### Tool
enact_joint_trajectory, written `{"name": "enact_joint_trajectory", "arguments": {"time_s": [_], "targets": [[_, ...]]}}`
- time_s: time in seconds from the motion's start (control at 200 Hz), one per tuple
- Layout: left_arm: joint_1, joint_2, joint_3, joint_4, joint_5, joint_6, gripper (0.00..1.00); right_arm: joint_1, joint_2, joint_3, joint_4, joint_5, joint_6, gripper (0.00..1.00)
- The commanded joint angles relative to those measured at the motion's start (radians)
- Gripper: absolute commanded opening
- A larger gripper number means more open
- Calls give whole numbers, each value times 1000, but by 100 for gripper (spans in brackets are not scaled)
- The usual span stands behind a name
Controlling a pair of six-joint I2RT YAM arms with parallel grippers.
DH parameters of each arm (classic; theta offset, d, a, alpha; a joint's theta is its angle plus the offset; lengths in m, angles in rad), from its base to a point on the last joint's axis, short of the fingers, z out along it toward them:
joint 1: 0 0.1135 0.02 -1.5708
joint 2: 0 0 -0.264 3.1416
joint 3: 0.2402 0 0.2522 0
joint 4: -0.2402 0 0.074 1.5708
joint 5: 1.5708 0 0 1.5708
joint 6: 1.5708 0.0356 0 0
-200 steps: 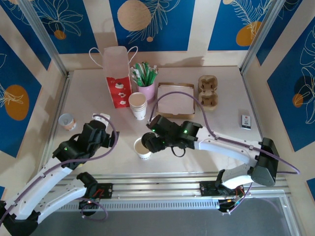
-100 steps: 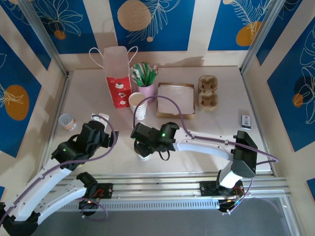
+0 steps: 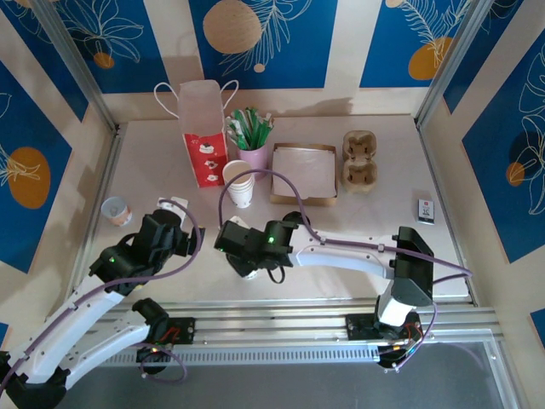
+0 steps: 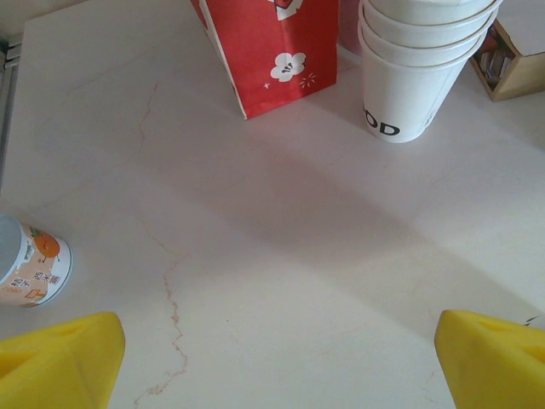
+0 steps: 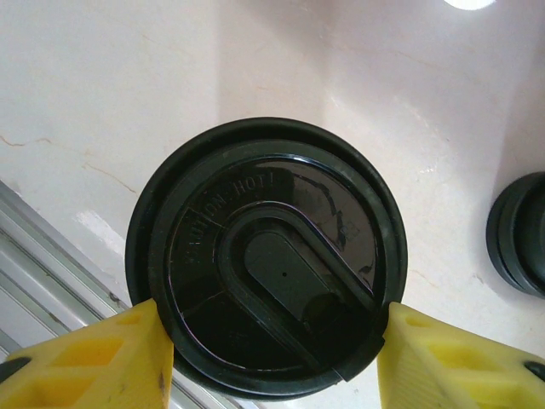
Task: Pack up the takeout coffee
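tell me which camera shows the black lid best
Right wrist: the black lid sits face-on and centred, gripped between the yellow fingers. From top external, the right end effector covers it; left wrist faces the stacked cups.

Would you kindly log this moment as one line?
right gripper: shut on round black plastic lid | left gripper: open, empty

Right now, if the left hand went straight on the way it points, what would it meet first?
Probably the bare table, short of the red bag and the stack of white cups. The open left hand tilts downward, though depth is unclear.
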Motion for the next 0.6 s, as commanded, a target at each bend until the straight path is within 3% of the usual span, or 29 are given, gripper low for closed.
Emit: {"name": "enact_joint_trajectory", "arguments": {"time_s": [0.0, 0.225, 0.595], "targets": [[15, -15, -8, 14, 10, 5, 94, 18, 34, 46, -49, 42, 18, 56], [15, -15, -8, 16, 16, 6, 94, 33, 59, 66, -117, 93, 47, 56], [21, -12, -9, 19, 25, 6, 94, 35, 33, 38, -107, 66, 76, 57]]}}
